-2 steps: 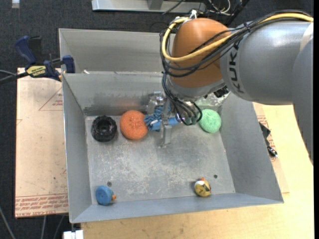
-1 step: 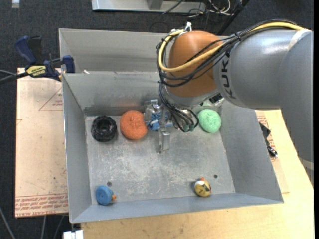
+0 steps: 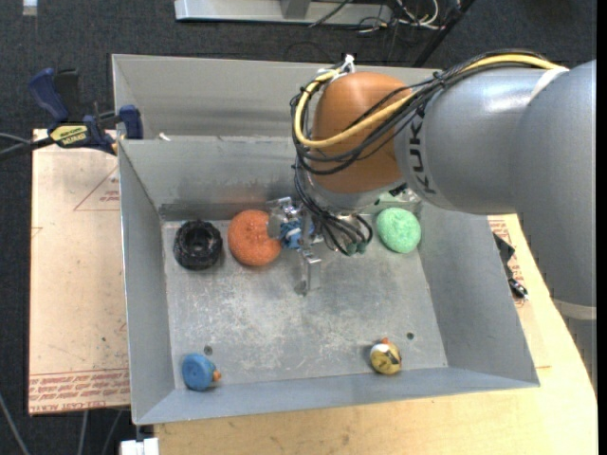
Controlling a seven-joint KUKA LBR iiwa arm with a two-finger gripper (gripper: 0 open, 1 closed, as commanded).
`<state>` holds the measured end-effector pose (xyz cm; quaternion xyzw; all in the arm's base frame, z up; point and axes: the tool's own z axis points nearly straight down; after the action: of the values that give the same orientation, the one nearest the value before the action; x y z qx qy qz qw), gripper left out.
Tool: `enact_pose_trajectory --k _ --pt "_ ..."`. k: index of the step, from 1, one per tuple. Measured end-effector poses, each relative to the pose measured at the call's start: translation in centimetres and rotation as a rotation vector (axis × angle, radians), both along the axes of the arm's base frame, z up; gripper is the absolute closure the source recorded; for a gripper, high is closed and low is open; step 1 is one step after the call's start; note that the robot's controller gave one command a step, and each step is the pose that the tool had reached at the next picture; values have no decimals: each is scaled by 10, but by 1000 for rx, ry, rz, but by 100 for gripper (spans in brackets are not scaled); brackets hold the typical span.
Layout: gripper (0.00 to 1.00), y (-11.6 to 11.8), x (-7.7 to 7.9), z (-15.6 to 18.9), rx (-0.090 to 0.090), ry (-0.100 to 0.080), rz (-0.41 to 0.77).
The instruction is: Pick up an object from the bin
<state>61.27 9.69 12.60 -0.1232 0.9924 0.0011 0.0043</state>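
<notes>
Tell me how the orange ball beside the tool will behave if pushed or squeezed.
The orange ball looks round, so a sideways push would probably roll it across the flat bin floor, perhaps into the black ring beside it. Its rough, pitted surface suggests foam: likely light, squashy, and grippy rather than slippery.

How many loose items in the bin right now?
5: black ring upper left, orange ball just right of it, green ball upper right, blue toy lower left, yellow toy lower right. The arm may hide more.
</notes>
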Motion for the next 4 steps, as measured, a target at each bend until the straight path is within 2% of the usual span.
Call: enact_pose_trajectory --k 1,2,3,4 --pt "0 2 16 -24 3 -1 -139" --pt "100 -2 27 -47 3 -10 37" --pt "100 -2 27 -47 3 -10 37" --pt "100 -2 23 -18 1 4 45"
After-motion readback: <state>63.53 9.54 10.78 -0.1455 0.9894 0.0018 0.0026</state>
